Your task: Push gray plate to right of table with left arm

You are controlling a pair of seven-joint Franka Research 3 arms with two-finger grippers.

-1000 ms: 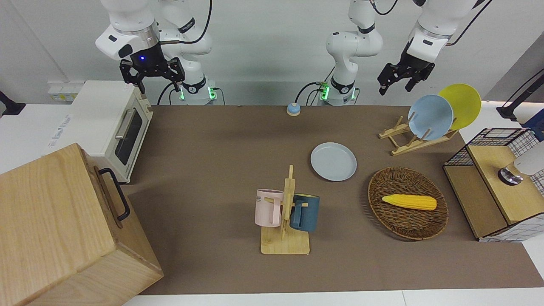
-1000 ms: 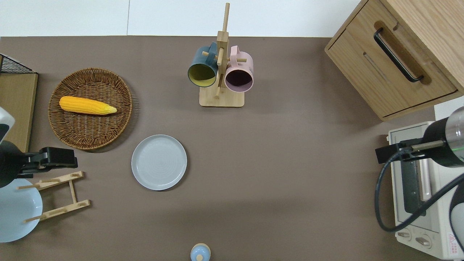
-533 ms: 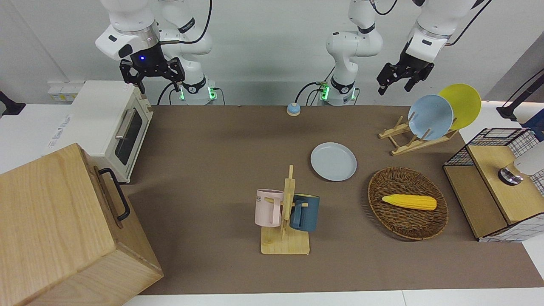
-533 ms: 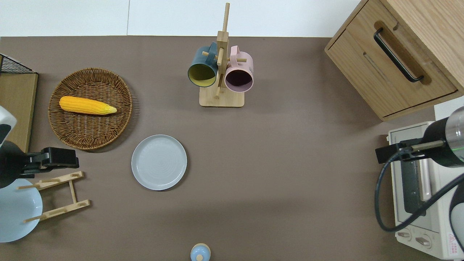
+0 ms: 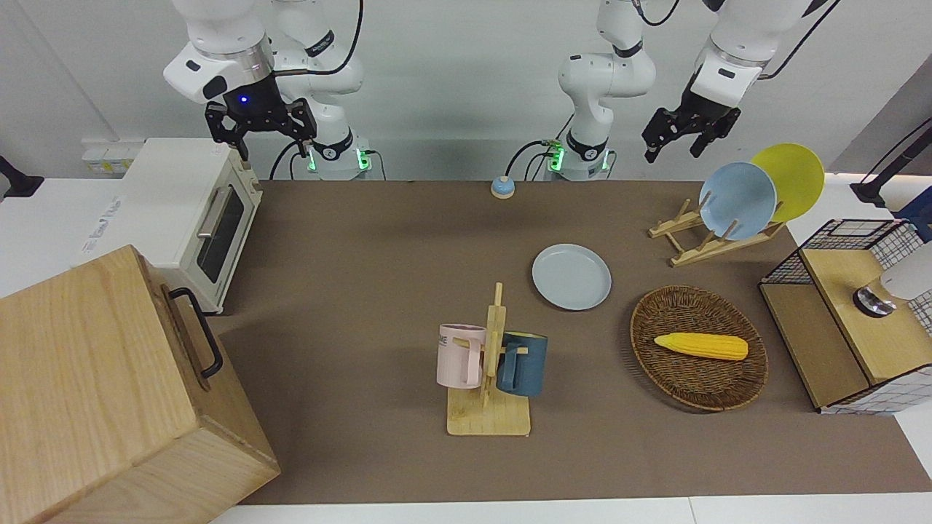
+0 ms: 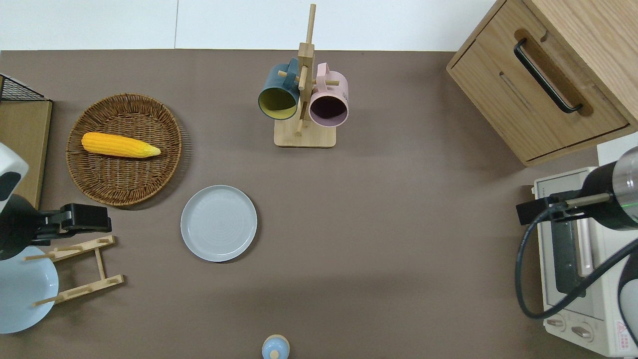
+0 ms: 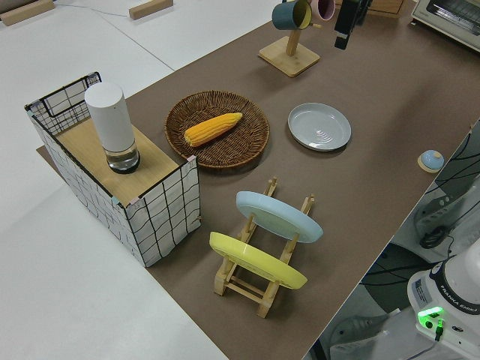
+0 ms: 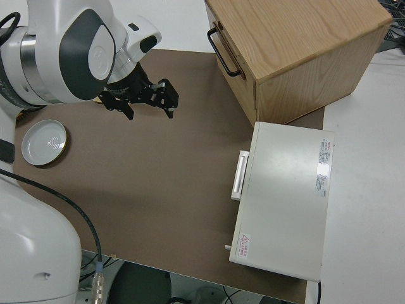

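The gray plate (image 5: 571, 276) lies flat on the brown table (image 5: 364, 247), between the mug stand and the robots. It also shows in the overhead view (image 6: 219, 223), the left side view (image 7: 319, 126) and the right side view (image 8: 43, 142). My left gripper (image 5: 671, 151) is open and empty, up in the air. In the overhead view the left gripper (image 6: 107, 220) is over the table between the wicker basket and the plate rack, well apart from the gray plate. My right gripper (image 5: 262, 142) is open and parked; it also shows in the right side view (image 8: 149, 109).
A wicker basket (image 6: 164, 164) holds a corn cob (image 6: 119, 144). A wooden rack (image 5: 699, 244) holds a sky-blue plate (image 5: 737, 200) and a yellow plate (image 5: 797, 175). A mug stand (image 5: 489, 415), a toaster oven (image 5: 196, 218), a wooden cabinet (image 5: 102, 393), a wire shelf (image 5: 859, 320) and a small blue knob (image 5: 502, 187) are also there.
The left gripper has shifted very slightly toward the middle of the table. The gray plate and the right arm have not moved.
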